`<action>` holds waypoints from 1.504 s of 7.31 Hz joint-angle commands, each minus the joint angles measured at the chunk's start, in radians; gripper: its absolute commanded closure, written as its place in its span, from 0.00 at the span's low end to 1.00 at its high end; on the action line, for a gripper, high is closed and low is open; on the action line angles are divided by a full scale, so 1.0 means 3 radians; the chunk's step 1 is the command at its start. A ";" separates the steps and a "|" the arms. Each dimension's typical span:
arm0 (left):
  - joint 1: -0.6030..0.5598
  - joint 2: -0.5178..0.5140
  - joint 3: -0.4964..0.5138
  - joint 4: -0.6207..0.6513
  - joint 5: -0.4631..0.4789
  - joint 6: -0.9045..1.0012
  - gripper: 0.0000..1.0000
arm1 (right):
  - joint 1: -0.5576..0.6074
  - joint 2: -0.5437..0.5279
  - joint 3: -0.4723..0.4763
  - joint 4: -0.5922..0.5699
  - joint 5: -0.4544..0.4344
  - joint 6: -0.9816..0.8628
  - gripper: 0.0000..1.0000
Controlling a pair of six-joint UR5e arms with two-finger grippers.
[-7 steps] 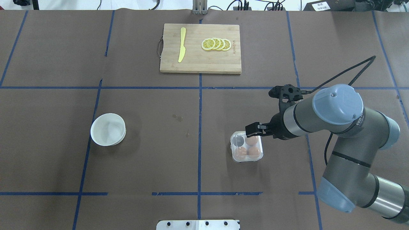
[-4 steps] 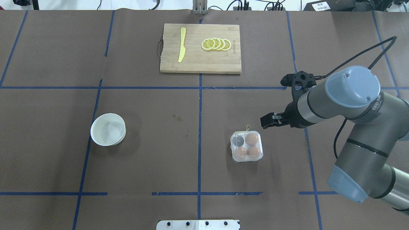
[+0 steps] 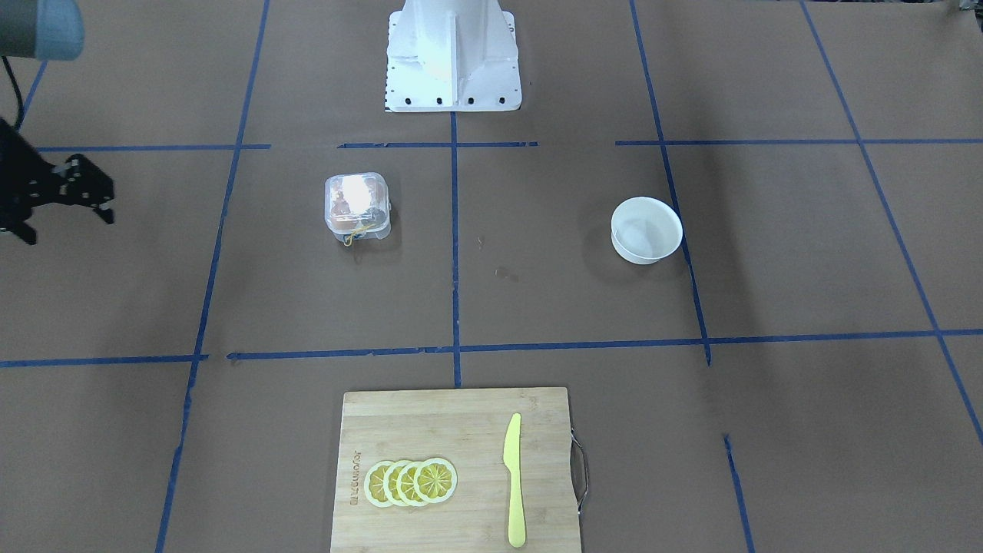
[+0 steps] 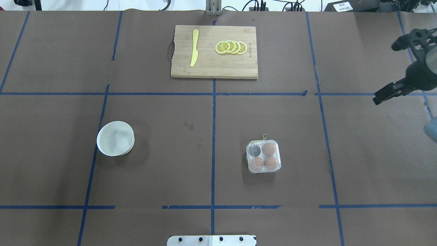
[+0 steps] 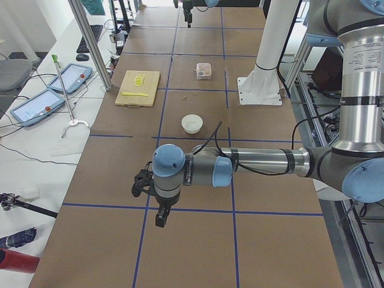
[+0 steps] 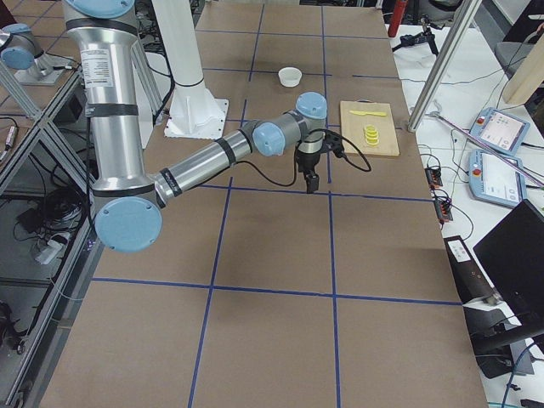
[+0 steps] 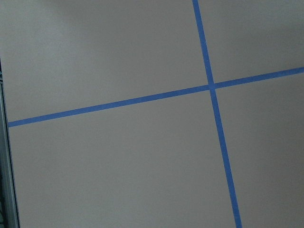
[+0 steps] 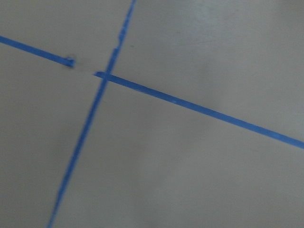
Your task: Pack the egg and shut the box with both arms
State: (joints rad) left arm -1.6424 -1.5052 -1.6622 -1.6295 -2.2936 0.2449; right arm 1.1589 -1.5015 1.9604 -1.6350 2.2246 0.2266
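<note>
The right arm [image 6: 204,157] stretches low and nearly level over the desk [image 4: 170,171], its wrist bent so the right end effector [image 4: 377,100] points down at the paper. Its fingers are spread wide apart and grip nothing. In the overhead view it hangs at the 3 o'clock edge, well apart from the box [image 4: 263,156] and at about 2 o'clock from it. The left arm [image 5: 258,162] also reaches out level with the wrist turned down. The left end effector [image 5: 160,221] hangs just above a blue tape line, but I cannot tell whether it is clenched or released. The box sits alone at about 5 o'clock from the central tape crossing, with its clear lid lying down over the cells. It is nearly square, its sides roughly parallel to the tape grid, and its yellow string [image 4: 265,136] pokes out toward 12 o'clock. Three eggs [image 4: 269,149] fill the 1, 5 and 7 o'clock cells, and the 11 o'clock cell shows dark. A white bowl [image 4: 115,138] stands well apart at 9 o'clock from the box.
</note>
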 commanded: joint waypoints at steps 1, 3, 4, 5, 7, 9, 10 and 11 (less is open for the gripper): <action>0.0146 0.0001 0.0008 -0.0045 -0.0146 -0.0003 0.00 | 0.0777 -0.0265 -0.0463 -0.0180 0.0182 -0.1227 0.00; 0.0141 0.0011 -0.0002 0.0001 -0.0173 0.0002 0.00 | 0.1060 -0.0633 -0.0572 -0.0159 0.0239 -0.1308 0.00; 0.0141 0.0026 -0.0007 0.0006 -0.0173 0.0002 0.00 | 0.1223 -0.0726 -0.0562 -0.0159 0.0254 -0.1313 0.00; 0.0141 0.0017 -0.0002 0.0006 -0.0168 -0.0003 0.00 | 0.1321 -0.0742 -0.0557 -0.0159 0.0265 -0.1318 0.00; 0.0141 0.0042 0.0059 0.0001 -0.0152 -0.0003 0.00 | 0.1342 -0.0753 -0.0557 -0.0154 0.0265 -0.1308 0.00; 0.0126 0.0042 0.0049 -0.0004 -0.0157 -0.0019 0.00 | 0.1342 -0.0753 -0.0547 -0.0154 0.0255 -0.1297 0.00; 0.0116 0.0042 0.0054 0.0001 -0.0163 -0.0039 0.00 | 0.1342 -0.0758 -0.0562 -0.0154 0.0249 -0.1282 0.00; 0.0111 0.0052 0.0059 0.0017 -0.0158 -0.0049 0.00 | 0.1342 -0.0758 -0.0567 -0.0154 0.0249 -0.1282 0.00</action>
State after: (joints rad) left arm -1.6067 -1.4917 -1.6458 -1.6284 -2.3412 0.2349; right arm 1.5615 -1.7282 1.7927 -1.6813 2.3004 -0.1597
